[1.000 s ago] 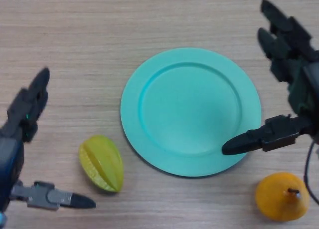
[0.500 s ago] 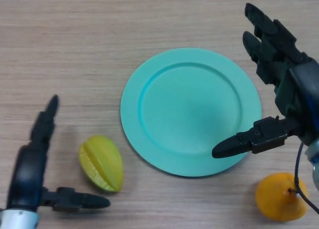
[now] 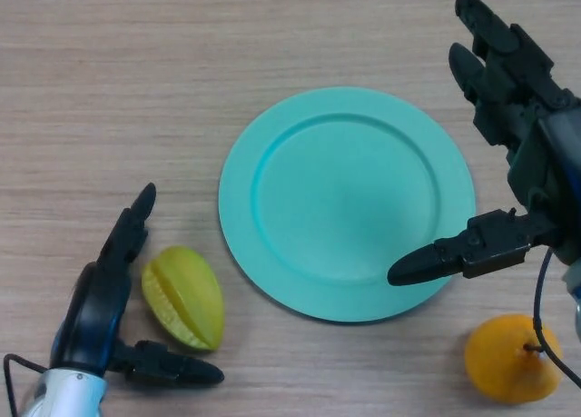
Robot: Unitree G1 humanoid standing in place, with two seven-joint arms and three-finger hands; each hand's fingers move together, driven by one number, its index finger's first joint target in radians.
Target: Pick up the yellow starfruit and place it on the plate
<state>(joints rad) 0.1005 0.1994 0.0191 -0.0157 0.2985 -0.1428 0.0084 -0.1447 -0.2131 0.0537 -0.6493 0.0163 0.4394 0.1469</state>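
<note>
Here we see our left robot hand (image 3: 91, 312) spread open around the yellow starfruit (image 3: 184, 297), which lies on the bench (image 3: 136, 72) between its thumb and fingers, untouched. Near our right robot hand (image 3: 531, 153) sits an orange fruit (image 3: 510, 358). That hand is open, thumb over the green plate (image 3: 348, 203).

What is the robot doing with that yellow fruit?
The robot is reaching for the yellow starfruit with its left hand. The open fingers sit on either side of the fruit, but it is not lifted; it lies on the table beside the green plate, which has nothing on it. The right hand hovers open over the plate's right edge, near an orange fruit.
</note>
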